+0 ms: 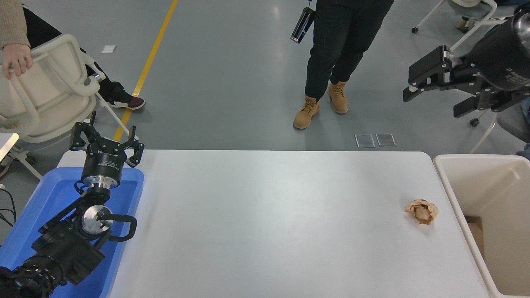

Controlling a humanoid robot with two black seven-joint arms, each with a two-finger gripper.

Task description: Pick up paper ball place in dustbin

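Observation:
The tan-brown paper ball (pixel 421 211) lies on the white table (pixel 273 223) near its right edge, a short way left of the cream-white dustbin (pixel 444 174). My right gripper (pixel 431 102) hangs open high above the floor beyond the table's far right corner, well above and behind the paper ball, holding nothing. Over the far end of the blue tray at the lower left, my left gripper (pixel 106 140) stays parked, open and empty.
A blue tray (pixel 54 194) sits at the table's left edge under the left arm. One person (pixel 339 45) stands beyond the far side with a black flask (pixel 301 25). Another person's hand (pixel 16 62) grips a white chair (pixel 49 95) at the far left.

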